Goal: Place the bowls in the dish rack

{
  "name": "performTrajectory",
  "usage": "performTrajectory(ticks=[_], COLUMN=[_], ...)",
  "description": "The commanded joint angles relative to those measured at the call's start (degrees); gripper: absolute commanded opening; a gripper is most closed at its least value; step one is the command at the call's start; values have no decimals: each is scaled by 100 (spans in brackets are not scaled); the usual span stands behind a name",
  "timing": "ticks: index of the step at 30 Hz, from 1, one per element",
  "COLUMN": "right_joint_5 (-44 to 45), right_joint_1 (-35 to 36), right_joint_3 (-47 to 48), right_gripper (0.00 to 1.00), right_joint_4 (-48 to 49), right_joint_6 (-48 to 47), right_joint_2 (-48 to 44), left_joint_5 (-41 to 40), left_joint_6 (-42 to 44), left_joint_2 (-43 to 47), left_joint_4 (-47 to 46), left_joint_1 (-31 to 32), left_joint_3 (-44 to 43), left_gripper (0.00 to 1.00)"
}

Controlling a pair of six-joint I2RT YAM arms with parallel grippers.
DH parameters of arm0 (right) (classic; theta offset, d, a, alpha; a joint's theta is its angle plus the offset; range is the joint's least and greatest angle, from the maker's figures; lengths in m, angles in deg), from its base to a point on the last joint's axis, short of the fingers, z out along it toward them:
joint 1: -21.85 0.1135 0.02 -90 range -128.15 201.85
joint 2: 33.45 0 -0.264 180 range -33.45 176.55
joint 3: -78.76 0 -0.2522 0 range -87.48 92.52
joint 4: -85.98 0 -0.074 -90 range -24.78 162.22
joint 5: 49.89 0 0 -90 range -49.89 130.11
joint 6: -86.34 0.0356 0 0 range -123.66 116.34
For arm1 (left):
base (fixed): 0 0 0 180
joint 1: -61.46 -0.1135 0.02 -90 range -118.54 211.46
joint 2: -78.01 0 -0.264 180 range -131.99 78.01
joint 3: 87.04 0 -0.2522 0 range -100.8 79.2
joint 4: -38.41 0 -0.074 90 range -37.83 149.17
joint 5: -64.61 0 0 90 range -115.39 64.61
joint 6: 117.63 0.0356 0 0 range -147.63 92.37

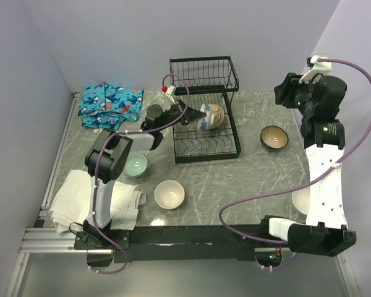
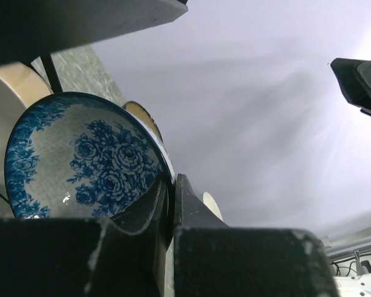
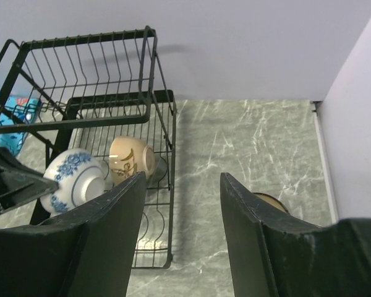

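Top external, left fingers (image 1: pixel 190 115) grip bowl (image 1: pixel 206 112) rim

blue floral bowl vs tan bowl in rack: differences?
The blue floral bowl is white with blue flowers; the tan bowl is beige with brown marks. The left claw pinches the blue floral bowl's rim; the tan bowl stands free. Both are tipped on edge, side by side, in the dish rack.

text: none readable | cream bowl (image 3: pixel 130 162) brown marks: illegible
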Motion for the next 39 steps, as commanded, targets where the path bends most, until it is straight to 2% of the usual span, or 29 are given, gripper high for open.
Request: performTrajectory(ticks=[1,6,13,19,25,26,31,39], right_joint_5=[-215,-268,-303,-347,-365,-382,-453,-690], right_joint_1=[-32,-23,-14,29,117,118,118,109], right_joint_3=[-72,-55,-178,24,25,-28,-195,-397], right_gripper=[58,58,57,57,56,56,56,56], right_joint_4=[161,152,196,90,143,169,345,626], right_joint_6=[-82,-82,-82,-82,-82,-64,-20,208], right_joint_2=[55,99,72,248,336,336,336,397], left_joint_5=[-329,-443,-294,-548,-874,-883,-1067,-1006], left_joint_6=[-166,-350,-685,-782,-176,138,553,897], left_joint_2=[-144,31,812,797,542,506,146,295], left_joint_4=[-275,-178,-415,-55,16,59,-221,-178], left_joint_1=[20,3,-50,20,477,521,591,653], left_joint_3=[-312,-225,126,225,-48,-75,-189,4], left_gripper=[1,1,1,1,1,1,1,1])
